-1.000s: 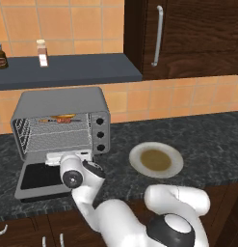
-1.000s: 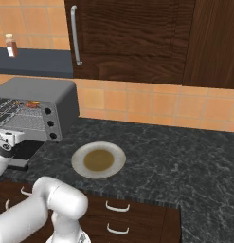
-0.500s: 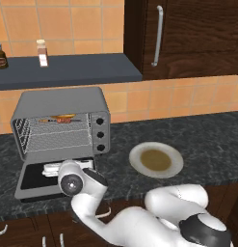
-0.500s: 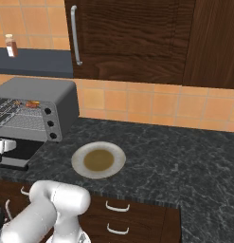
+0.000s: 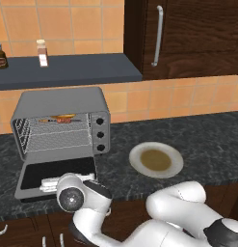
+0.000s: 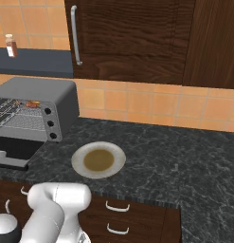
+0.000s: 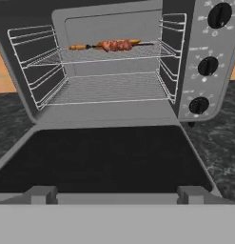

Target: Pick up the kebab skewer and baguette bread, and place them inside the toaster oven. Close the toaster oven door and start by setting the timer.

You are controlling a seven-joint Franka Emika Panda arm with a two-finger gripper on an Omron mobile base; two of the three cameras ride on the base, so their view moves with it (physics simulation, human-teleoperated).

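The toaster oven [image 5: 60, 103] stands at the counter's left with its door [image 5: 53, 172] folded down flat. On the upper rack lie the kebab skewer [image 7: 116, 45] and, right behind it, the orange baguette bread [image 7: 130, 42]; both also show as a small orange-brown patch [image 5: 63, 117]. My gripper [image 5: 49, 183] hangs low at the door's front edge, open, holding nothing. The hand view looks over my gripper's body and the door's dark glass [image 7: 109, 157] into the oven. Three dark knobs [image 7: 207, 66] sit on the right panel.
A round plate [image 5: 156, 160] with a brown centre lies on the dark stone counter right of the oven. A shelf [image 5: 67, 70] above the oven carries a bottle [image 5: 42, 53] and a jar [image 5: 0, 55]. Dark cabinets [image 6: 132, 38] hang overhead, with drawers below the counter edge.
The hand has sunk lower and drawn back toward the front edge of the open door. The food and the door have not moved. The jaws stay open.
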